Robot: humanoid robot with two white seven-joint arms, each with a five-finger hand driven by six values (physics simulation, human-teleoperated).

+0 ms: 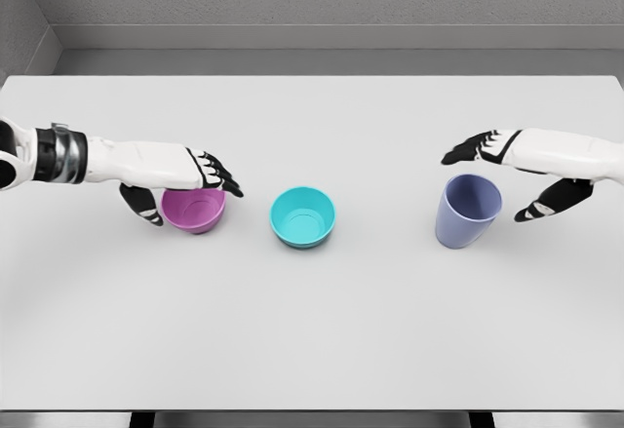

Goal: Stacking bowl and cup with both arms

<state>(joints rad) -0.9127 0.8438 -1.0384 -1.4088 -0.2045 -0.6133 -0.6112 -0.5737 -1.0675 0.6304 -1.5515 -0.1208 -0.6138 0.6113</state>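
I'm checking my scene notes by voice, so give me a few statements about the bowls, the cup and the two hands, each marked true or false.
1. The teal bowl sits between the pink bowl and the purple cup. True.
2. The cup lies on its side. False: it stands upright.
3. The left hand is at the pink bowl, fingers over its rim. True.
4. The right hand holds the teal bowl. False: it is open beside the cup.
5. The bowls are stacked. False: they stand apart on the table.
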